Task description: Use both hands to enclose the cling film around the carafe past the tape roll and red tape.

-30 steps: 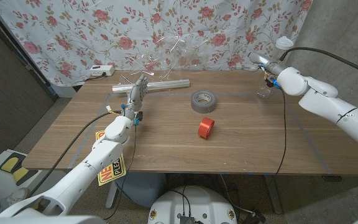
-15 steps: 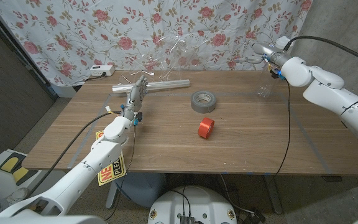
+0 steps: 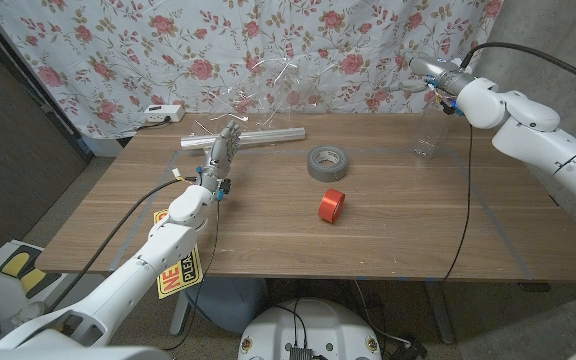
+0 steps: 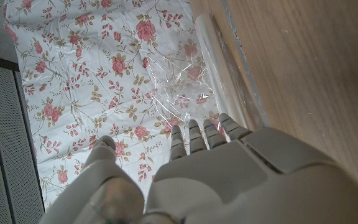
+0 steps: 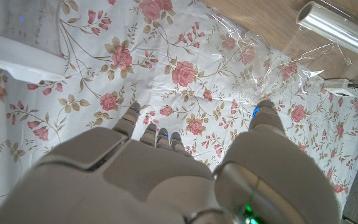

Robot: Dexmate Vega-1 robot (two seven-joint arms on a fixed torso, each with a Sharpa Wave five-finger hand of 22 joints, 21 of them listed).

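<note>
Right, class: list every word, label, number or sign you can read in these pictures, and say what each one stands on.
"NE" over "PLEA", cut off by the left arm: on the yellow and red sign lying on the table, jutting over its front edge.
Grey tape roll: no print readable.
Red tape: no print readable.
Cling film roll: no label readable.

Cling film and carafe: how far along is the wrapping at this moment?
Done: nothing visibly wrapped. The cling film roll lies at the table's far edge with a sheet raised above it. The carafe stands bare at far right. In hand: the left robot hand reaches toward the roll; the right robot hand hangs above the carafe. Left: drawing film over and enclosing the carafe.
</note>
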